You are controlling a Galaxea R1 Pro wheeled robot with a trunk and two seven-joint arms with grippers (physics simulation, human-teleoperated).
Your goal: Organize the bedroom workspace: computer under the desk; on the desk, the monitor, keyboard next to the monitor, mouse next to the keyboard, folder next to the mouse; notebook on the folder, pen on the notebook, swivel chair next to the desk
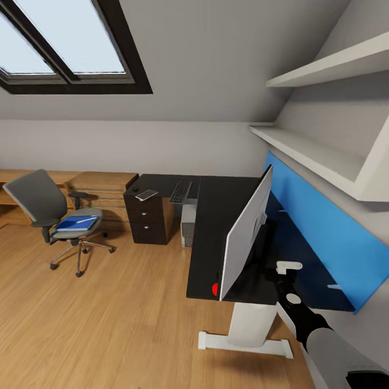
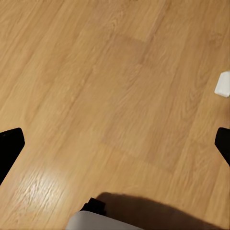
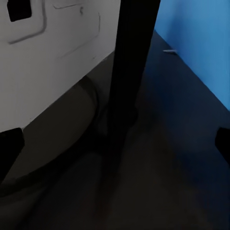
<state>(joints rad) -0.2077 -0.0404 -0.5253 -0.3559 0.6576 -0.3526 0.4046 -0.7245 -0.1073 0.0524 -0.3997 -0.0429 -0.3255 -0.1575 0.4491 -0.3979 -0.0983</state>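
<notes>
The monitor stands edge-on at the near end of the black desk; its grey back and black stand loom close. My right gripper is open just behind that stand, and my right arm reaches in beside the blue panel. The keyboard, mouse and a small notebook lie at the desk's far end. The computer sits under the desk. A blue folder rests on the swivel chair at far left. My left gripper hangs open over bare floor.
A dark drawer unit stands under the desk's far end, with low wooden furniture behind the chair. White shelves jut out above the blue wall panel. The desk's white foot rests on the wood floor.
</notes>
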